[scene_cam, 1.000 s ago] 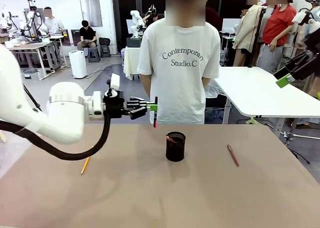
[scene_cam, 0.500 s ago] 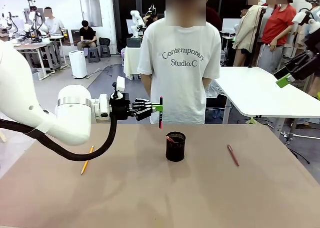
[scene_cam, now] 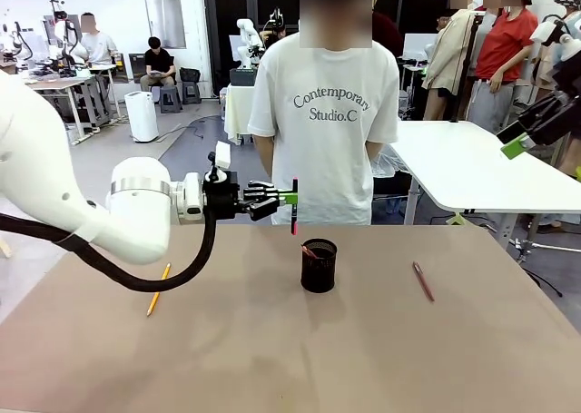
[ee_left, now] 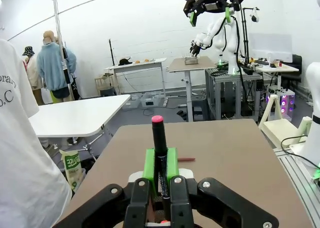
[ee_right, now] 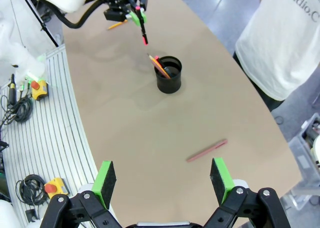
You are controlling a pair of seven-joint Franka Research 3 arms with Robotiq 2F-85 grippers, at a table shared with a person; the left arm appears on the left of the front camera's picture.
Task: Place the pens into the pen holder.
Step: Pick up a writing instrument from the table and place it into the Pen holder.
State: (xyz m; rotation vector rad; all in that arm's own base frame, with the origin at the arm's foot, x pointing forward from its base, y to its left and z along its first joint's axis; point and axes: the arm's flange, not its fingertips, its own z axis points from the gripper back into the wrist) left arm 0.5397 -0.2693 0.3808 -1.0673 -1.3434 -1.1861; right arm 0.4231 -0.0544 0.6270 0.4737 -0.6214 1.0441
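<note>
Front view: the left gripper point(scene_cam: 289, 197) is closed on the black pen point(scene_cam: 294, 211) and holds it upright, just left of the pen holder point(scene_cam: 319, 266) and higher. The person's shirt point(scene_cam: 329, 150) reads "Contemporary Studio.C". Left wrist view: the green pads point(ee_left: 149, 164) pinch this pen. Right wrist view: the right gripper point(ee_right: 163, 180) stands wide open and empty over the maroon pen point(ee_right: 207, 151), which lies on the table point(ee_right: 125, 128).
</note>
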